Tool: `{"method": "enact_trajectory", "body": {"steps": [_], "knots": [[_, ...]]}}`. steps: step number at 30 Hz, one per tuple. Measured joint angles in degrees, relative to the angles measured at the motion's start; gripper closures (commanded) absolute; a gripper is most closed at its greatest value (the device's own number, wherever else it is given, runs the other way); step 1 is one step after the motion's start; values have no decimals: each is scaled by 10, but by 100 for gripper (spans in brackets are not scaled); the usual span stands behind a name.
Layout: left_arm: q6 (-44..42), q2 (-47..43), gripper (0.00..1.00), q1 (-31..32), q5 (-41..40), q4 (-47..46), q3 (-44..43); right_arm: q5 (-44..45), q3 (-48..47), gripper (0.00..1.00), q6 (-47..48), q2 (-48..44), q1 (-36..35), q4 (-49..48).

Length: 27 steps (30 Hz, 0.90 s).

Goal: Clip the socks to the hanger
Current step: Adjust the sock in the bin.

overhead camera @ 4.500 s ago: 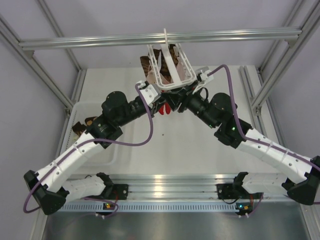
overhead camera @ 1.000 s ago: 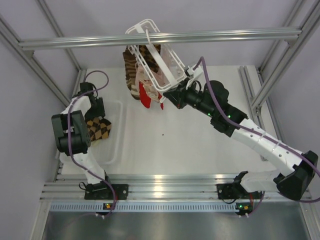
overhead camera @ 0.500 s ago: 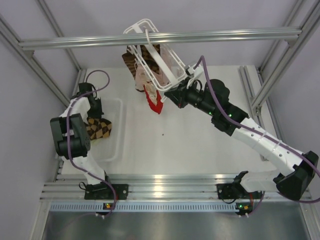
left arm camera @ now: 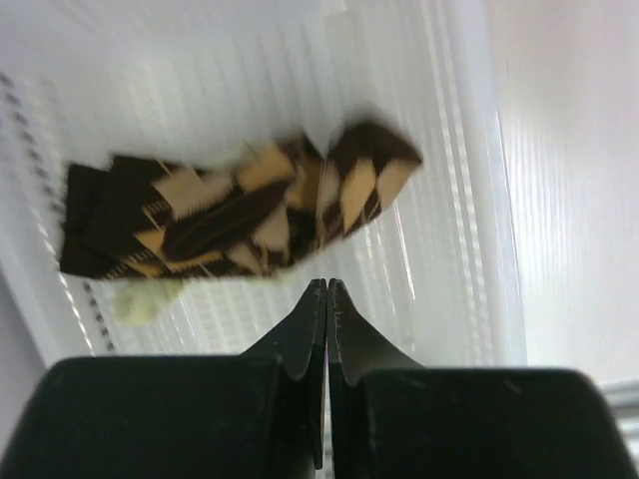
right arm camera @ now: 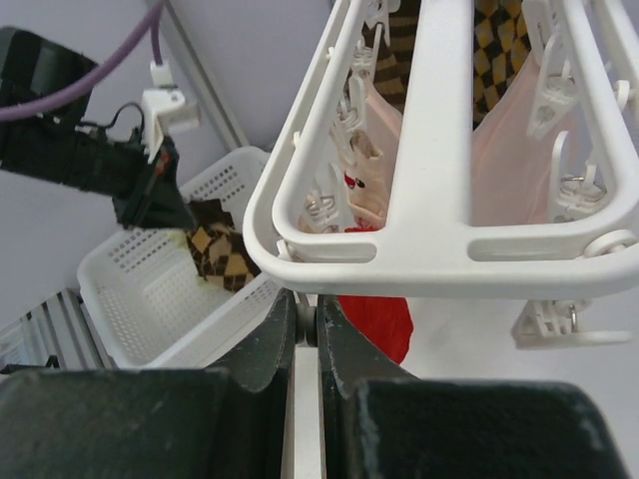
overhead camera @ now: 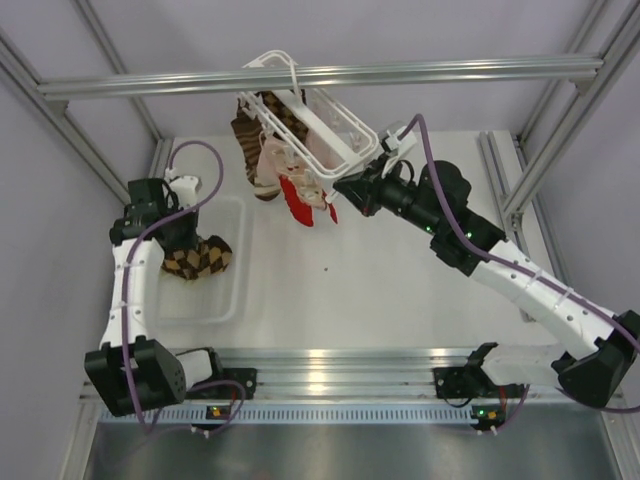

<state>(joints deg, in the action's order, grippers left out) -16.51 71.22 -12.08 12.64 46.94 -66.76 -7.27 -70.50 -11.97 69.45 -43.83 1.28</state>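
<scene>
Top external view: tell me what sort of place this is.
Probably a robotics test cell, not a home: aluminium frame rail overhead, the hanger hooked on it, white table beneath.

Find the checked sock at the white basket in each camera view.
Top external: checked sock, left of centre.
Left wrist: checked sock, middle of the picture.
Right wrist: checked sock, lower left.
Shared landmark: the white basket, seen in all three.

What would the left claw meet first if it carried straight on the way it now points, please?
The checked sock in the white basket, just ahead of the shut left claw; whether they already touch is unclear.
</scene>
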Motion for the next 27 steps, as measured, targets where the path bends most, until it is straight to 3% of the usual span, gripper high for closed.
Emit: {"method": "enact_trajectory", "body": {"steps": [9,10,11,13,14,22,27], "knots": [[-214,-151,100,0,26,215,100,-7,4,100,0,-6,2,-11],[-225,-163,79,0,28,227,100,-8,7,100,0,-8,2,-12],[-225,-172,69,0,27,232,100,-8,8,100,1,-9,2,-13],[-209,-175,54,0,24,225,100,-9,9,100,2,-10,2,-16],[-185,-168,52,0,12,216,96,-9,11,100,2,-11,2,-19],[21,44,51,0,-166,70,-24,-10,12,100,4,-12,2,-20],[103,107,48,-3,-262,24,-35,-7,12,100,4,-12,2,-21]]}}
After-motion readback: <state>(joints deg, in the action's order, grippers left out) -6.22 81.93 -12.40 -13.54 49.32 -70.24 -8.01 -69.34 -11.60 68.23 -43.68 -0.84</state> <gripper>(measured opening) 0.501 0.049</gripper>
